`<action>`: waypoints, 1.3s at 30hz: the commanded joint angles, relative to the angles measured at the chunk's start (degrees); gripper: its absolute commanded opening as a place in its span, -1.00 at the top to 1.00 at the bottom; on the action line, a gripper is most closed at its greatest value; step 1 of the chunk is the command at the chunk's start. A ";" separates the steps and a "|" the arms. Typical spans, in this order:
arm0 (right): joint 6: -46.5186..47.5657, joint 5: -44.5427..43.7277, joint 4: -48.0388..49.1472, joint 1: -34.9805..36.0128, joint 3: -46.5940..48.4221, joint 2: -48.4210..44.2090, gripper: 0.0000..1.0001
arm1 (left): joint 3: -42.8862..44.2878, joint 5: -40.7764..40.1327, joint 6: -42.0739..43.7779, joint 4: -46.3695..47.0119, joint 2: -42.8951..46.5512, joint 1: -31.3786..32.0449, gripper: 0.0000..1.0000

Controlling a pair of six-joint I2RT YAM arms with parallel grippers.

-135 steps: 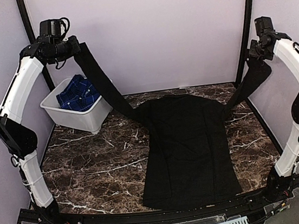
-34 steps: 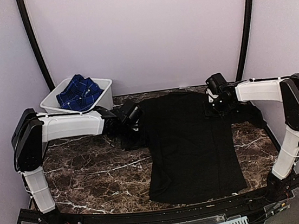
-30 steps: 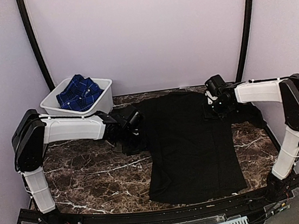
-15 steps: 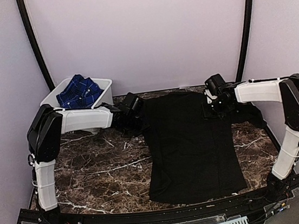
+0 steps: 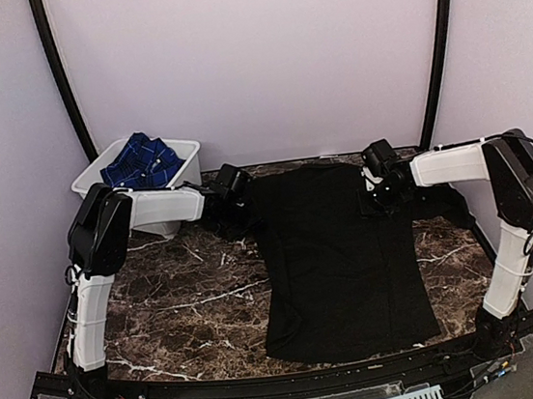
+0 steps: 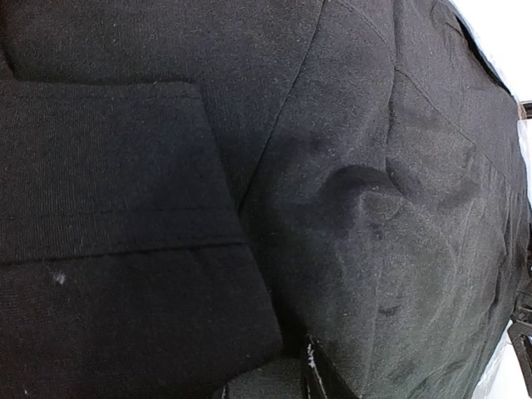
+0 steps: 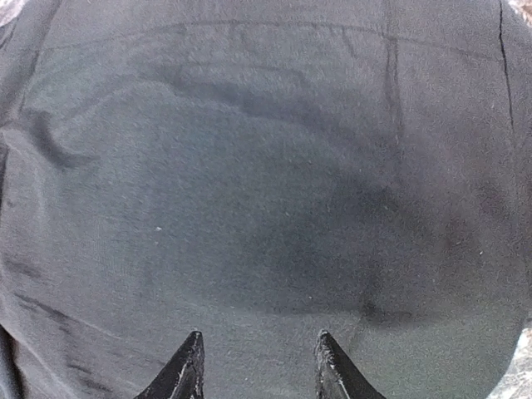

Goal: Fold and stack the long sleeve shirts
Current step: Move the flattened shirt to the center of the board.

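Note:
A plain black long sleeve shirt (image 5: 337, 259) lies flat in the middle of the table, hem toward me. My left gripper (image 5: 232, 188) rests low on its far left shoulder, where the sleeve bunches. In the left wrist view black cloth (image 6: 349, 166) fills the frame. One fingertip (image 6: 312, 370) shows against it and a fold hides the other, so its grip is unclear. My right gripper (image 5: 381, 185) hovers at the right shoulder. Its jaws (image 7: 258, 366) are open over smooth cloth (image 7: 266, 166). The blue checked shirt (image 5: 140, 162) sits crumpled in the tub.
The white plastic tub (image 5: 183, 167) stands at the far left corner, just behind my left forearm. The black shirt's right sleeve (image 5: 444, 199) trails toward the right table edge. Bare marble table (image 5: 182, 307) shows left of the shirt.
My left gripper let go of the sleeve and slid back along the shirt's left side to the shoulder, its jaws now partly open. The right gripper moved down and inward, and its jaws opened.

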State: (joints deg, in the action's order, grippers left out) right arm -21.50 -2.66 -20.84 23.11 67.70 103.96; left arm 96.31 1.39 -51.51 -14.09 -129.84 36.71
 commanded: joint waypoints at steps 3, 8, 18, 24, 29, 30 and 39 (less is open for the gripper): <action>-0.43 -0.47 3.08 -1.83 -2.82 0.84 0.15 | 0.63 -1.63 5.78 -7.00 -1.02 -2.78 0.43; -0.56 -0.19 3.57 -2.85 -3.93 0.63 0.15 | 1.56 -4.69 10.52 -11.50 -1.11 -6.00 0.43; -0.22 -0.20 3.43 -3.79 -3.75 1.53 0.15 | 9.54 -4.58 19.73 -17.00 -2.14 -8.06 0.28; -0.28 -0.27 2.16 -3.82 -2.63 0.33 0.15 | 13.82 -5.37 23.53 -20.66 1.48 -6.61 0.06; -1.07 -2.92 0.77 -4.68 -1.83 -3.39 0.13 | 14.61 -7.29 25.68 -22.59 5.84 -2.74 -0.06; -1.35 -3.04 0.56 -5.23 -1.91 -4.21 0.13 | 14.48 -7.74 25.93 -22.84 6.23 -1.65 -0.07; -4.04 -8.18 -1.06 -10.78 -5.06 -12.13 -0.09 | 12.25 -5.58 26.77 -24.14 10.12 4.67 -0.10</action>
State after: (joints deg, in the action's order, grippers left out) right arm -23.90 -6.94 -21.12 14.74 64.07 95.33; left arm 109.10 -5.15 -26.30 -35.68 -123.44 39.90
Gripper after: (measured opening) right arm 0.534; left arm 0.550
